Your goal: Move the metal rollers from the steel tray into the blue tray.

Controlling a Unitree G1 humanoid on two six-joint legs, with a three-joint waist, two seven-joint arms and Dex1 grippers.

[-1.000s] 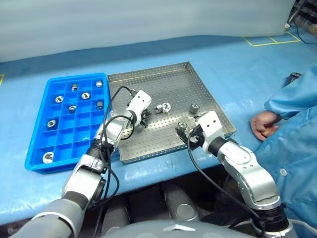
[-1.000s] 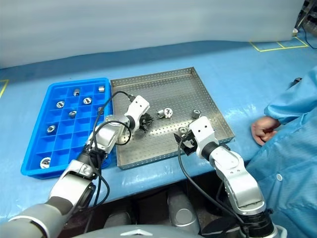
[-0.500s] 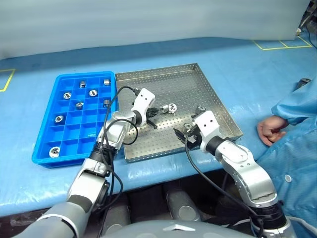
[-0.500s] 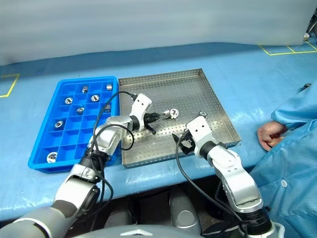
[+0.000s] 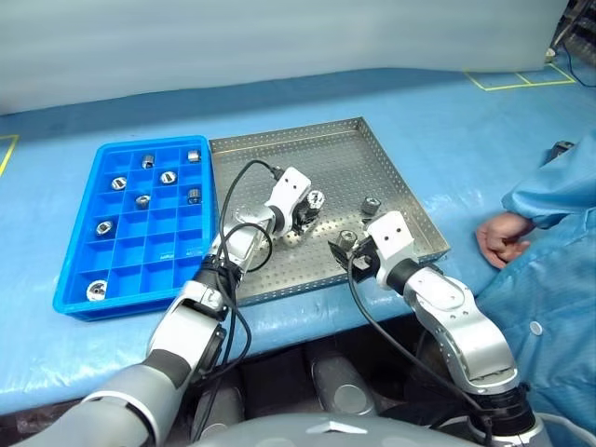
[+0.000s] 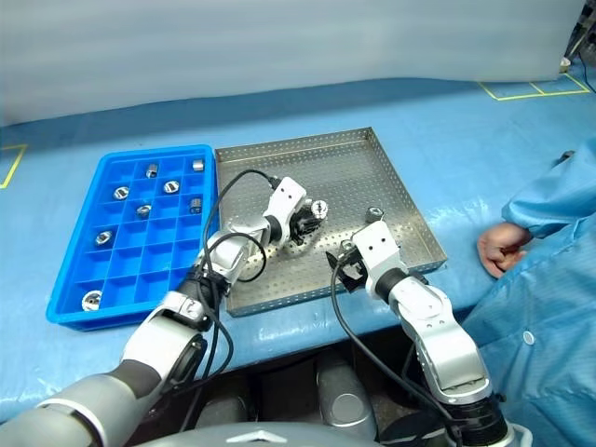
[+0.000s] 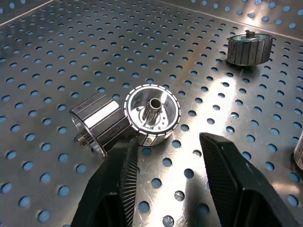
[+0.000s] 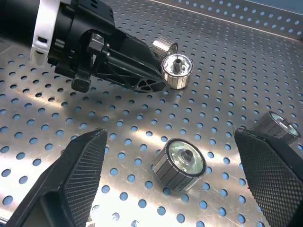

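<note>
L arm runs from lower left of the head view up toward frame centre, silver-and-white links w/ black cable looped along the forearm. L gripper [image 7: 163,182], two black ribbed fingers, stands parted, nothing between the pads. R arm comes in from lower right, elbow bent, white wrist block angled toward centre. R gripper [image 8: 173,187], black textured fingers, spread wide, nothing held. Both wrists look tilted slightly downward, though the angle's hard to judge from above.
</note>
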